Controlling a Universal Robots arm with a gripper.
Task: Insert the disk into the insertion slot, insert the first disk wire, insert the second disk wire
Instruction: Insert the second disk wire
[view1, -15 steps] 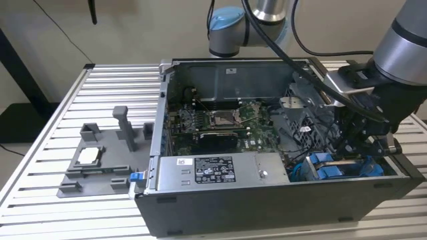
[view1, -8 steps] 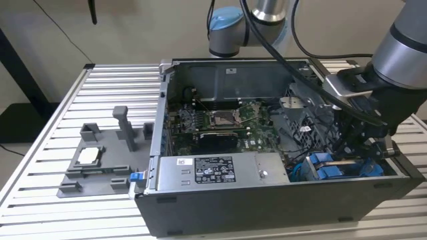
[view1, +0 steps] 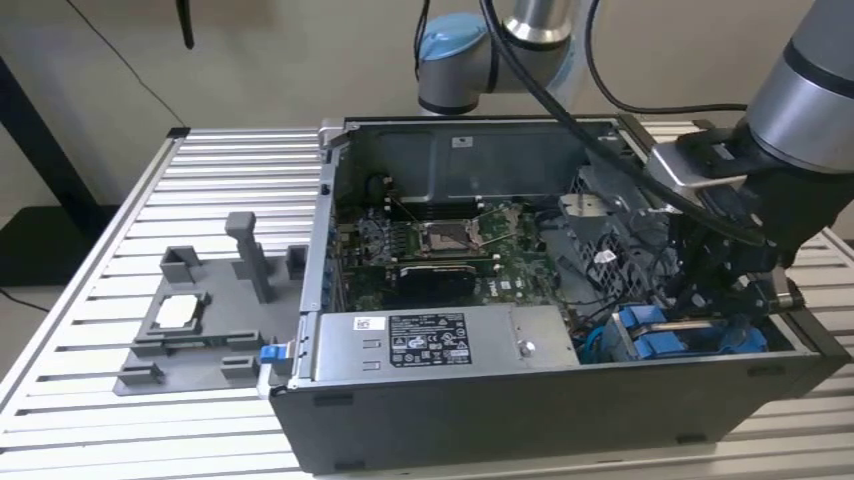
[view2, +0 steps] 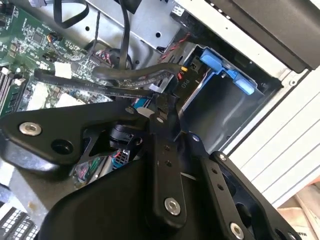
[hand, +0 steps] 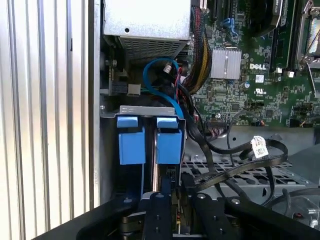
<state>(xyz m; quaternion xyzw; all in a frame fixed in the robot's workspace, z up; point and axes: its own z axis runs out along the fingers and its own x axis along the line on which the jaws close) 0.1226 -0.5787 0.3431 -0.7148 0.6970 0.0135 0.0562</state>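
One claw (view1: 721, 300) lowered into case (view1: 441, 420).

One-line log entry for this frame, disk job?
stage: wire work at bay | disk: seated in insertion slot, blue tabs showing | gripper: low inside the case, beside the disk, among black cables

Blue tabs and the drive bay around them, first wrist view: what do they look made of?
Blue tabs: likely moulded plastic, going by the uniform bright colour, matte-satin surface and soft edges. Drive bay: looks like bare sheet metal, grey with a dull sheen, thin folded edges and punched holes; probably steel, though the alloy can't be told.
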